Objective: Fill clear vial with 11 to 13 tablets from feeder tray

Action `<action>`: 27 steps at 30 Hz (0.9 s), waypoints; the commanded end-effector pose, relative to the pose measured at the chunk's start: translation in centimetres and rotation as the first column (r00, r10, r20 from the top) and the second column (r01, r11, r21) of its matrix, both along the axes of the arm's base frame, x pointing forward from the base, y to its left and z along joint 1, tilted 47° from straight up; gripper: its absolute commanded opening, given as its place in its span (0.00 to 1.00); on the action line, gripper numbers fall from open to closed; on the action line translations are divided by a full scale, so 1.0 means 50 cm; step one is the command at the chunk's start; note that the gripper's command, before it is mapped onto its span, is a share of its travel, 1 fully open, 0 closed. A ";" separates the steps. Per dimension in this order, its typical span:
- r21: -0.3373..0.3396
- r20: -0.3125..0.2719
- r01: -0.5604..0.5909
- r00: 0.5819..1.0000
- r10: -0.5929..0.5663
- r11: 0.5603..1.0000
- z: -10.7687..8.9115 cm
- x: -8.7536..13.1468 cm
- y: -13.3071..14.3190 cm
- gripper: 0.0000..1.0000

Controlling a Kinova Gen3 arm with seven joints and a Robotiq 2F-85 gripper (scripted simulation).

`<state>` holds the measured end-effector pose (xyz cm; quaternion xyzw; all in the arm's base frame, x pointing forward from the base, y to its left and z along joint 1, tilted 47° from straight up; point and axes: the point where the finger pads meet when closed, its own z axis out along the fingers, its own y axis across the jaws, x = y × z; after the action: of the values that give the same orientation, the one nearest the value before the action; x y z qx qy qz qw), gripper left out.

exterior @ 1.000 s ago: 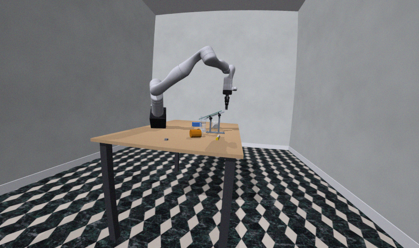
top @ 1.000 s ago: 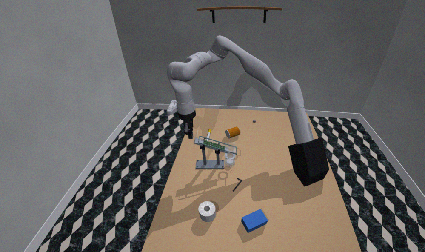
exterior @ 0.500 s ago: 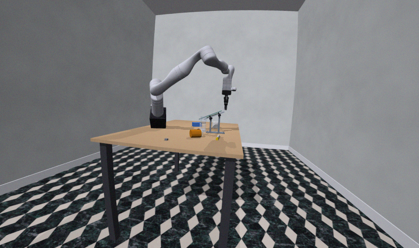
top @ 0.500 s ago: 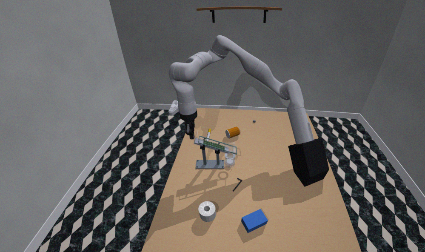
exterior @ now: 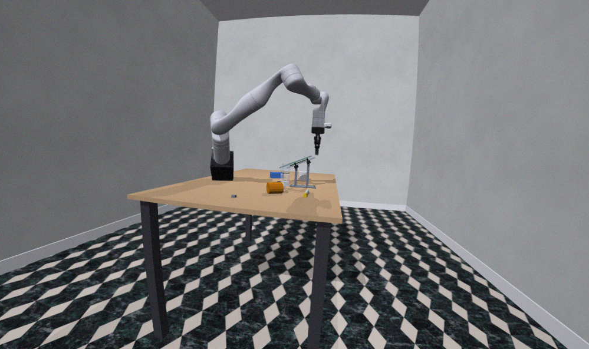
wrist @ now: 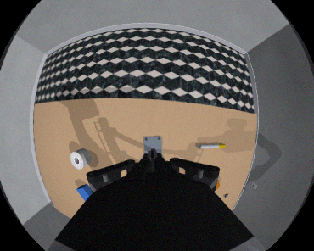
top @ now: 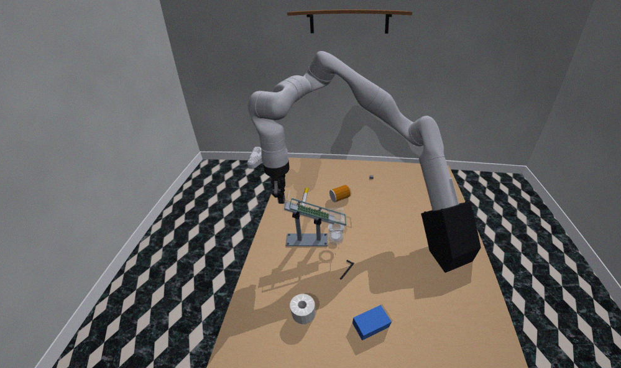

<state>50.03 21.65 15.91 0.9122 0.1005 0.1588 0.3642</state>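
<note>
A clear feeder tray point(top: 317, 212) point(exterior: 297, 163) slopes on two dark posts over a grey base plate point(top: 305, 239) point(wrist: 153, 142). A row of green tablets point(top: 311, 211) lies in its upper half. The clear vial point(top: 335, 233) stands upright on the table under the tray's low end. My gripper point(top: 280, 199) point(exterior: 316, 152) point(wrist: 152, 156) is shut and empty. It points down and its fingertips are against the tray's raised end.
On the table point(top: 395, 293) lie an orange bottle point(top: 339, 193) point(exterior: 274, 187) on its side, a yellow-tipped white pen point(top: 304, 194) point(wrist: 211, 146), a white roll point(top: 302, 307) point(wrist: 78, 159), a blue box point(top: 372, 321), a black hex key point(top: 347, 270) and a small grey cube point(top: 370, 176). The arm's black base point(top: 450, 234) stands at the right.
</note>
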 end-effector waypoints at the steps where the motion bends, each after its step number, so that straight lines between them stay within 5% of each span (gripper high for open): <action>1: -0.002 -0.003 0.001 1.000 -0.001 1.000 0.000 -0.003 -0.001 0.00; 27: -0.002 -0.003 0.001 1.000 -0.001 1.000 0.019 0.027 0.022 0.00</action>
<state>51.42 22.66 16.84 0.9120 0.1003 0.1564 0.3657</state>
